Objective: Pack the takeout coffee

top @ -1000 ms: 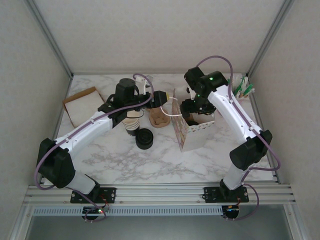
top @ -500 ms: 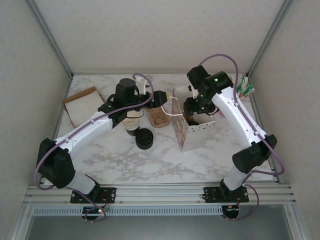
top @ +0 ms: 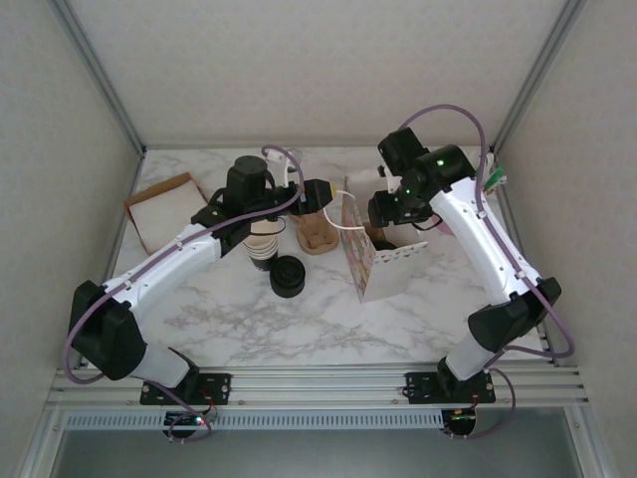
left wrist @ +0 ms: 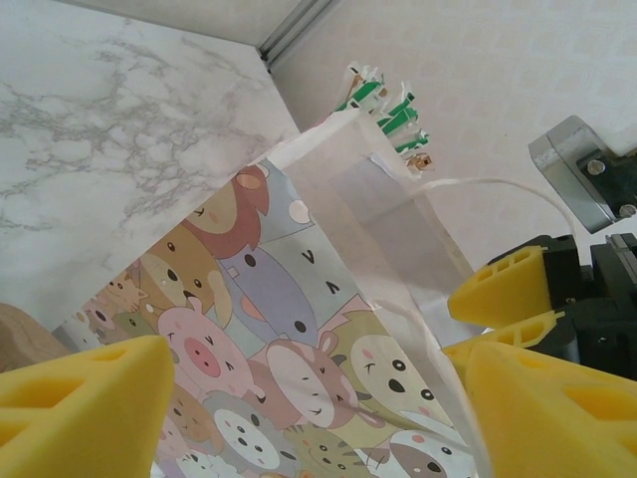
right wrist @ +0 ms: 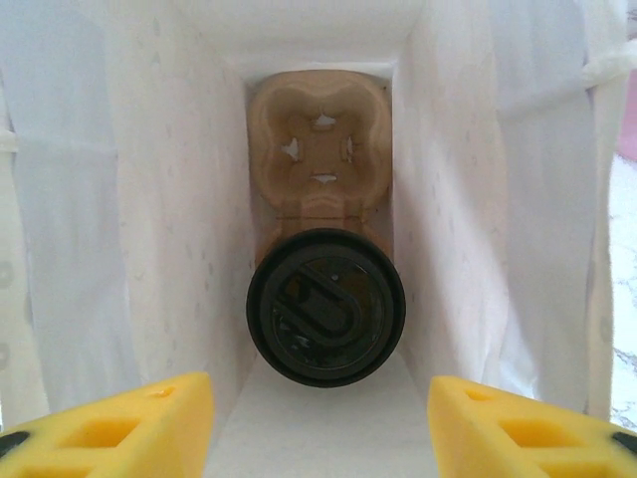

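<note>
The marble table (top: 299, 319) carries an open paper bag (top: 390, 269) right of its middle, one wall printed with cartoon animals. The left arm (top: 169, 264) reaches across from the near left corner, and the right arm (top: 478, 239) bends over the bag from the right edge. A shallow brown box (top: 159, 209) lies toward the far left corner. Inside the open bag, a cardboard carrier (right wrist: 318, 149) rests at the bottom, and the coffee (right wrist: 325, 307), lid on, sits in one of its pockets. On the table left of the bag are a second carrier (top: 318, 236), a cup stack (top: 262, 246) and a lid pile (top: 287, 276). The right gripper (right wrist: 318, 413) hangs over the bag's mouth, fingers wide and holding nothing. The left gripper (left wrist: 318, 398) is spread wide at the bag's printed wall; I cannot tell if it touches.
</note>
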Controlling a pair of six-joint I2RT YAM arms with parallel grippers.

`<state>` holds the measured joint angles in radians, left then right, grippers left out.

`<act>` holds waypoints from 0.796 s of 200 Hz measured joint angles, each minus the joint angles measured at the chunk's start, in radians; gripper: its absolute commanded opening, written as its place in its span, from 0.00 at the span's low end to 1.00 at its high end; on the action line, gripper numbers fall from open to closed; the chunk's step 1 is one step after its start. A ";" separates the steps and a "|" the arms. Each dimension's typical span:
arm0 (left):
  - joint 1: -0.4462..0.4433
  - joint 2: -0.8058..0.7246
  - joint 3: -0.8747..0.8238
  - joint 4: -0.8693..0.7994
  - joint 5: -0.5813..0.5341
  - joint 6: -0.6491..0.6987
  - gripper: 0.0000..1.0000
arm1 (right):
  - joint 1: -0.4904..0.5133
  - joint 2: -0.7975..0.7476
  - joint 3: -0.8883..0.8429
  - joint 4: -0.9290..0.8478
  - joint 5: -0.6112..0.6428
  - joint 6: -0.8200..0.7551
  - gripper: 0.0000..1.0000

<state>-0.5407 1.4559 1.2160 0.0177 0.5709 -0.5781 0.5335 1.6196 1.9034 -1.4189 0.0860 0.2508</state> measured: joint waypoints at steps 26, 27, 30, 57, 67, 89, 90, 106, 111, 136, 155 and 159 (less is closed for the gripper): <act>-0.002 -0.014 0.000 0.000 -0.010 0.000 0.80 | 0.000 -0.014 -0.005 0.014 0.000 0.000 0.59; -0.002 -0.016 0.000 0.000 -0.011 0.000 0.80 | 0.000 -0.015 -0.005 0.015 0.000 0.000 0.59; -0.002 -0.017 0.000 0.000 -0.012 0.000 0.80 | 0.000 -0.017 -0.006 0.016 0.000 0.000 0.59; -0.002 -0.037 0.000 0.005 -0.019 0.003 0.82 | 0.000 -0.039 -0.011 0.035 0.000 0.000 0.59; -0.002 -0.045 0.000 0.008 -0.023 0.004 0.83 | 0.000 -0.048 -0.011 0.043 0.000 0.000 0.59; -0.002 -0.066 0.000 0.008 -0.037 0.007 0.85 | 0.000 -0.073 -0.012 0.057 0.000 0.000 0.59; -0.002 -0.067 0.000 0.008 -0.038 0.007 0.85 | 0.000 -0.075 -0.012 0.058 -0.001 0.000 0.59; -0.002 -0.085 -0.001 0.009 -0.048 0.010 0.86 | 0.000 -0.093 -0.012 0.069 -0.001 0.000 0.60; -0.002 -0.091 -0.001 0.010 -0.050 0.011 0.86 | 0.000 -0.098 -0.012 0.073 -0.001 0.000 0.60; -0.002 -0.123 -0.005 0.023 -0.067 0.011 0.88 | 0.000 -0.124 -0.012 0.088 -0.002 0.000 0.60; -0.002 -0.151 -0.021 0.039 -0.076 0.015 0.89 | 0.000 -0.140 -0.012 0.098 -0.003 0.000 0.60; -0.002 -0.156 -0.025 0.040 -0.078 0.015 0.89 | 0.000 -0.143 -0.012 0.099 -0.004 0.000 0.60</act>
<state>-0.5426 1.3003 1.1908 0.0578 0.4931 -0.5632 0.5335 1.4769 1.8912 -1.3201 0.0822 0.2504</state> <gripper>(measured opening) 0.881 0.600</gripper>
